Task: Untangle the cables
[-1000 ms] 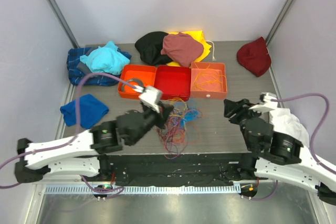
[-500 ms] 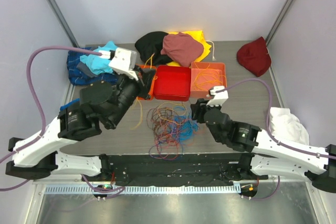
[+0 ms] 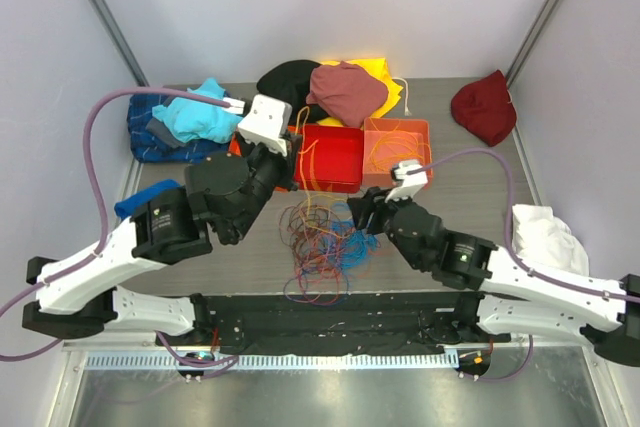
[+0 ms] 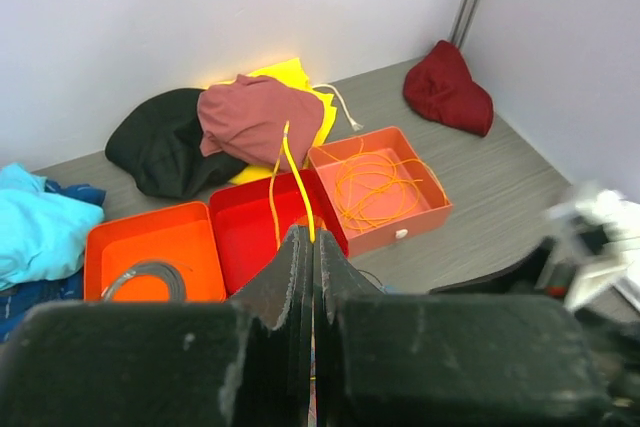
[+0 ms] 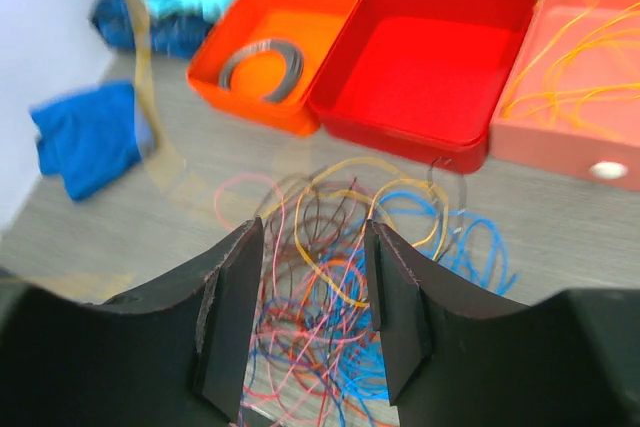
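The cables (image 3: 325, 239) lie in a loose tangle of blue, red, orange, yellow and purple loops on the grey table in front of the trays. My left gripper (image 3: 291, 150) is raised over the seam between the orange and red trays. It is shut (image 4: 312, 239) on a yellow cable (image 4: 297, 179), which runs down to the tangle. My right gripper (image 3: 358, 215) is open and empty well above the tangle's right side. The loops (image 5: 335, 292) show between its fingers (image 5: 232, 307).
Three trays stand behind the tangle: orange (image 4: 150, 237) with a grey coil (image 4: 146, 275), red (image 3: 335, 159), and salmon (image 3: 398, 183) with orange cables (image 4: 375, 182). Clothes lie around: black, maroon (image 3: 345, 92) and yellow at the back, dark red (image 3: 485, 107) back right, cyan and blue left, white (image 3: 540, 232) right.
My left gripper rose from the tangle toward the trays, drawing a yellow cable up with it. My right arm swung left and came over the tangle.
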Robot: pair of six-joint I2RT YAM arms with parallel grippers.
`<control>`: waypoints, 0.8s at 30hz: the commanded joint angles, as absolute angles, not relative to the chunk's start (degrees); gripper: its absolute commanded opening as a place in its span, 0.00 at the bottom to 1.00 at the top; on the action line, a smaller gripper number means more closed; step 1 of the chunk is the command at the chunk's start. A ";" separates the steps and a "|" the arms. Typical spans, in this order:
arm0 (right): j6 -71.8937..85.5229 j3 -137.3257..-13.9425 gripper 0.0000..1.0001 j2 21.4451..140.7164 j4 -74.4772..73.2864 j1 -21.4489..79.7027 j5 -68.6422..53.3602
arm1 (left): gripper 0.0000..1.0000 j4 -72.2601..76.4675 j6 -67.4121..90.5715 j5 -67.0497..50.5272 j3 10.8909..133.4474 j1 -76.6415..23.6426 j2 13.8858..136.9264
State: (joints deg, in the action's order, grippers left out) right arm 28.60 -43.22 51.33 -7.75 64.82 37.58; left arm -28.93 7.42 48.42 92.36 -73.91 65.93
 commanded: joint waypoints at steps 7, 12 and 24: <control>27.95 -46.40 0.52 31.13 -15.27 65.04 61.51 | 0.00 -22.07 13.97 32.89 90.96 -59.43 72.93; 27.60 -50.10 0.52 27.60 -18.98 65.04 65.91 | 0.00 -17.67 12.48 27.17 96.75 -57.57 80.93; 27.95 -49.04 0.51 20.04 -22.85 64.95 69.61 | 0.00 -16.26 14.15 16.89 115.65 -52.39 100.36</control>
State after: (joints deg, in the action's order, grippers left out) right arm 27.53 -48.49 21.47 -21.76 64.88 66.02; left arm -19.92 12.25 22.00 110.56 -54.52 97.89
